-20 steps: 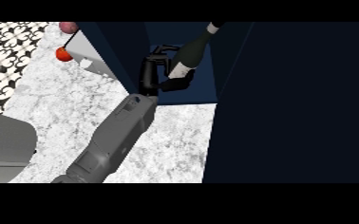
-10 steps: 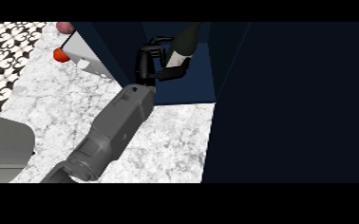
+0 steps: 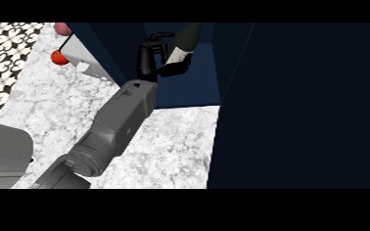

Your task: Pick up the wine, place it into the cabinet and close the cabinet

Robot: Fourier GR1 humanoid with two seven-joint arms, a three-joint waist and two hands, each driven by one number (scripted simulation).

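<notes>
The wine bottle [image 3: 180,49] is dark with a white label and leans with its neck up and to the right, inside the dark blue cabinet [image 3: 189,89]. My left hand [image 3: 150,58] is curled round the bottle's lower body, thumb under the label. Its grey forearm runs in from the lower left across the counter. The bottle's base is hidden behind the hand, so I cannot tell whether it rests on the cabinet floor. The right hand does not show.
The cabinet's open door [image 3: 296,107] fills the right side as a tall dark panel. The marble counter [image 3: 170,144] lies in front. A red round thing [image 3: 59,57] sits beside a white box [image 3: 85,61] at the upper left. A grey shape [image 3: 13,151] shows at the left edge.
My left hand has carried the bottle further into the cabinet. The bottle has turned a little steeper, and the forearm has stretched forward.
</notes>
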